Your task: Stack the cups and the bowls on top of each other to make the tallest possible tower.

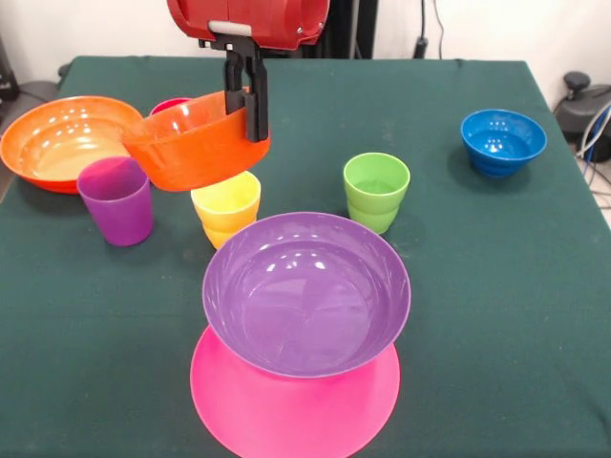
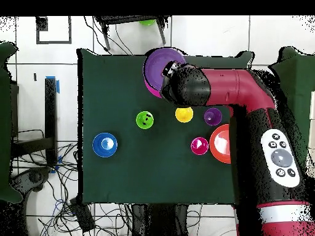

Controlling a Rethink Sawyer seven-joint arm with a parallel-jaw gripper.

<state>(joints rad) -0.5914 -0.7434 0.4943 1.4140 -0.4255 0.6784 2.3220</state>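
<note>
We grip the small glossy orange plastic bowl (image 1: pixel 196 143) by its rim in the black gripper (image 1: pixel 244 95); centre it level over the purple plastic bowl (image 1: pixel 305 291) before releasing.

Arm (image 2: pixel 246 92): 1, red and black, bent at an elbow; the forearm runs level across the counter (image 1: pixel 496 315), ending in a bulky black wrist (image 2: pixel 184 86).

Gripper (image 1: pixel 246 105): black, hanging straight down below the red wrist housing (image 1: pixel 250 21). Fingers (image 1: pixel 258 107): 2, vertical, clamped across the rim of the small orange bowl (image 1: pixel 191 143), which hangs tilted, clear of the counter.
</note>
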